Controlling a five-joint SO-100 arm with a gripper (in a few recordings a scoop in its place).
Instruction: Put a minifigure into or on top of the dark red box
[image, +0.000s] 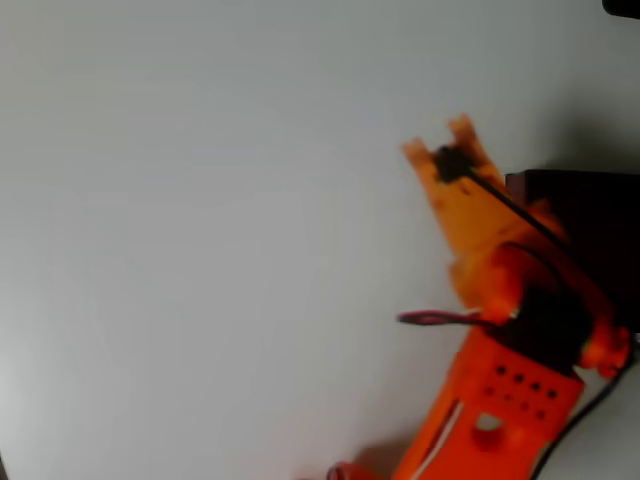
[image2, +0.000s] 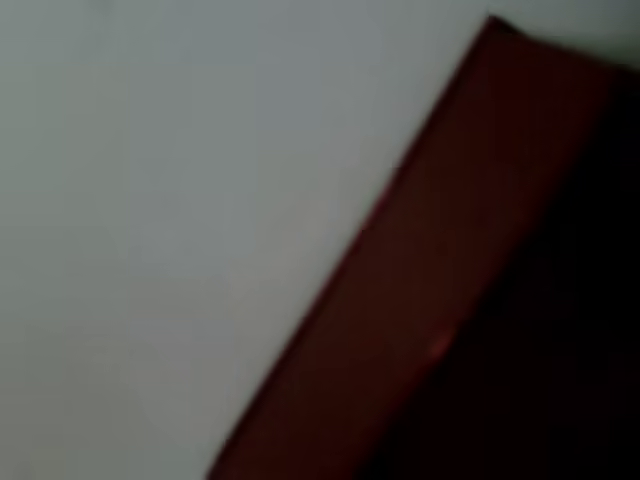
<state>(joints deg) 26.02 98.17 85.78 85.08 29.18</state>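
My orange gripper (image: 440, 140) hangs over the pale table just left of the dark red box (image: 600, 215). Its two fingertips are nearly closed, most likely on something I can't make out. The box sits at the right edge of the overhead view, partly covered by my arm. In the wrist view the box's dark red wall (image2: 430, 300) runs diagonally, with its nearly black interior (image2: 560, 400) at the lower right. The minifigure is out of view.
The pale grey table (image: 200, 250) spreads wide to the left of the arm. A red wire (image: 430, 319) loops out from the arm. A small red bit (image: 345, 472) sits at the bottom edge, too cut off to identify.
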